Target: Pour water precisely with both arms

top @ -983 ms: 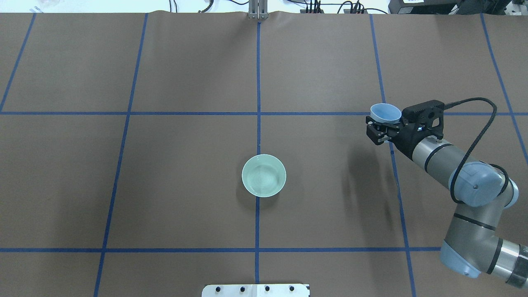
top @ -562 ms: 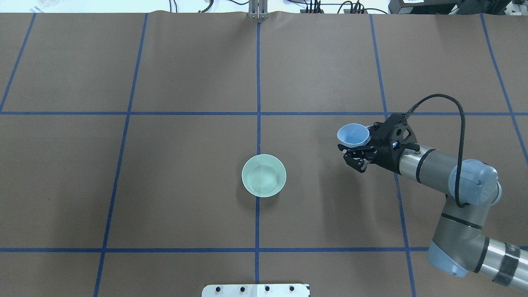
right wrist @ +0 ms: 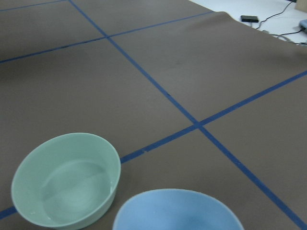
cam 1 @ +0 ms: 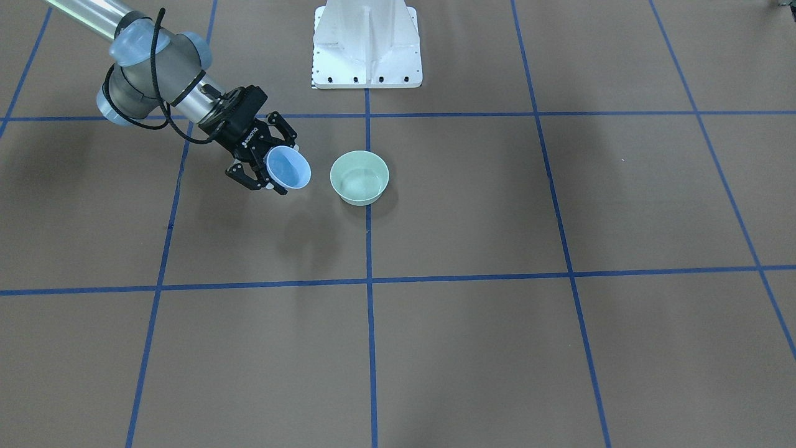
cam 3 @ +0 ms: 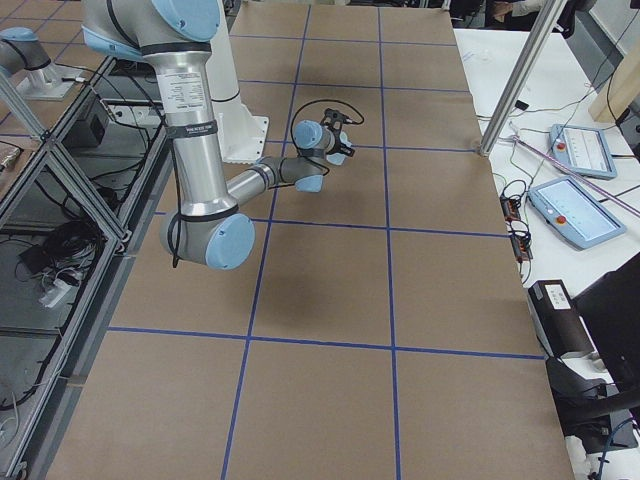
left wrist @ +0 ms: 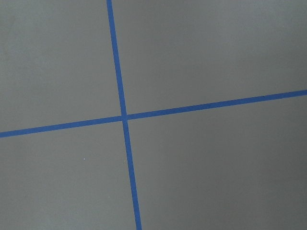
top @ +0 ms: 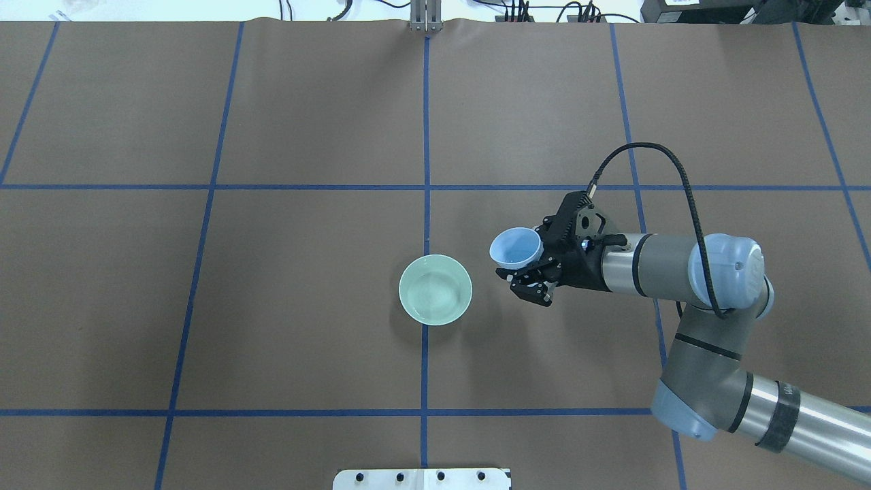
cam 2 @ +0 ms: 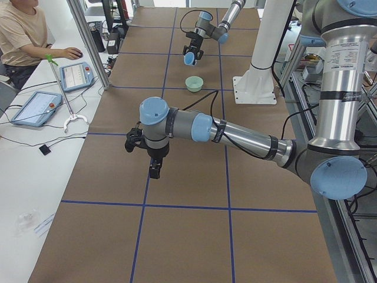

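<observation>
My right gripper [top: 525, 273] is closed around the sides of a light blue bowl [top: 515, 247], held above the table just right of a pale green bowl [top: 435, 289]. From the front, the blue bowl [cam 1: 288, 167] tilts toward the green bowl [cam 1: 359, 177]. The right wrist view shows the green bowl [right wrist: 29, 167] empty, with the blue bowl's rim [right wrist: 177, 199] at the bottom edge. I cannot tell whether the blue bowl holds liquid. My left gripper [cam 2: 154, 170] hangs over bare table far to the left. It shows only in the side view, empty, and whether it is open or closed is unclear.
The brown table cover carries a grid of blue tape lines [left wrist: 123, 117]. The white pedestal [cam 1: 367, 43] stands at the robot's side of the table. A seated person [cam 2: 20, 29] and control tablets [cam 2: 35, 106] are beyond the far edge.
My right arm has swung left and toward the robot's side with the blue bowl, ending close beside the green bowl. The green bowl has not moved.
</observation>
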You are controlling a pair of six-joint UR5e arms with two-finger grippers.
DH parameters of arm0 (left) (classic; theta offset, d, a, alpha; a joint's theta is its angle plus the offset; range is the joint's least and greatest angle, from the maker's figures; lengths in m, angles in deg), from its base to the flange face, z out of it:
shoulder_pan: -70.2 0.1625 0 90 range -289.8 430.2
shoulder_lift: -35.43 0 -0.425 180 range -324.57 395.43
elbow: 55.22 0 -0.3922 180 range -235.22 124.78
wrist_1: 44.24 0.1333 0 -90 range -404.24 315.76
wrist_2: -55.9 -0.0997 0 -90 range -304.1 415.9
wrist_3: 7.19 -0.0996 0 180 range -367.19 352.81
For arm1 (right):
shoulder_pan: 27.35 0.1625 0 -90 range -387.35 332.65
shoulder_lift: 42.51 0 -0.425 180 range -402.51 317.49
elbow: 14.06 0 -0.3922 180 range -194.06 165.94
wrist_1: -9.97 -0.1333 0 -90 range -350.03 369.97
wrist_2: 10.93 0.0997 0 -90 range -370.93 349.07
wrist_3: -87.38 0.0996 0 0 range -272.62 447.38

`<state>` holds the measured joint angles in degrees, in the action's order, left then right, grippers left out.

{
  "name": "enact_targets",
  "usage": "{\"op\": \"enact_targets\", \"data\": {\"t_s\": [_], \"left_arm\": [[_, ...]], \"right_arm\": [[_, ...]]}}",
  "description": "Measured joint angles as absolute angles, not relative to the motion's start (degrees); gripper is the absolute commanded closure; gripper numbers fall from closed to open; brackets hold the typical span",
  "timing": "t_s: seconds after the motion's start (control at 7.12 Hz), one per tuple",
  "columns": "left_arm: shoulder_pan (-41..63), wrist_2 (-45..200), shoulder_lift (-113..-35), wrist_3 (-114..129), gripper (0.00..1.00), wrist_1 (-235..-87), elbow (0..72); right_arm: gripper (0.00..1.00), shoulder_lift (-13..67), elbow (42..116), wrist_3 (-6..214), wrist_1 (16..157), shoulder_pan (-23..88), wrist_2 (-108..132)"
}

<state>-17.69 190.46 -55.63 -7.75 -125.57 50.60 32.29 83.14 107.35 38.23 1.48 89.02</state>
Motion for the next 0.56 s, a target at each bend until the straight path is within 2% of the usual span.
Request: {"op": "enact_targets", "data": {"t_s": [0.56], "left_arm": [[-17.69,190.46,-55.63,-7.59,0.0,-125.6,49.57]], "right_arm": [[1.0,25.32,86.17,107.31,58.59,-0.22,89.14]]}}
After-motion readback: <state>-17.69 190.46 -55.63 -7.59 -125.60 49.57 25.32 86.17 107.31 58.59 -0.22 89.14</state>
